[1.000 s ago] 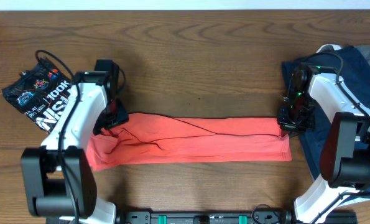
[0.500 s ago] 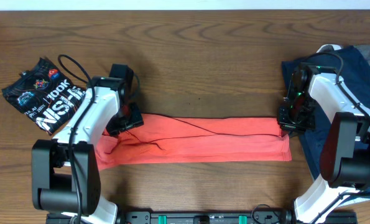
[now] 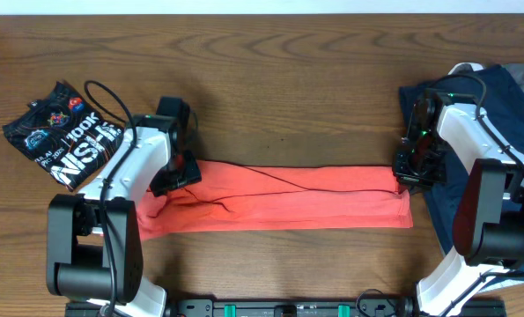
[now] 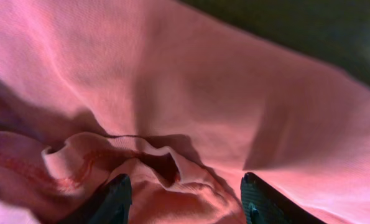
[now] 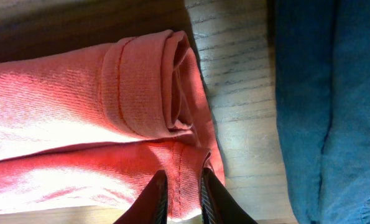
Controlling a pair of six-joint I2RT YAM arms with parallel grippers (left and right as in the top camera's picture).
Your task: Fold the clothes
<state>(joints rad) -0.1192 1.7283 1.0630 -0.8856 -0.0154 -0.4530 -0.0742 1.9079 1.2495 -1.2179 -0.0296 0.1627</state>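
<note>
The coral-red T-shirt (image 3: 297, 198) lies folded into a long narrow band across the middle of the table. My left gripper (image 3: 175, 176) is at its rumpled left end. In the left wrist view its jaws (image 4: 185, 200) are open, with bunched coral cloth (image 4: 172, 74) between the spread fingers. My right gripper (image 3: 407, 176) is at the band's right end, and its jaws (image 5: 181, 193) are slightly open over the shirt's hemmed edge (image 5: 79, 93). The navy garment (image 3: 499, 106) lies at the far right and also shows in the right wrist view (image 5: 334, 93). The black printed tee (image 3: 59, 132) lies folded at the far left.
The brown wooden table (image 3: 288, 70) shows bare wood behind and in front of the band. A strip of bare wood (image 5: 240, 93) separates the shirt's right end from the navy garment. The arm bases stand at the front edge.
My left arm has moved right and inward along the shirt's left end, which is now more bunched. The right arm and the shirt's right end have not moved.
</note>
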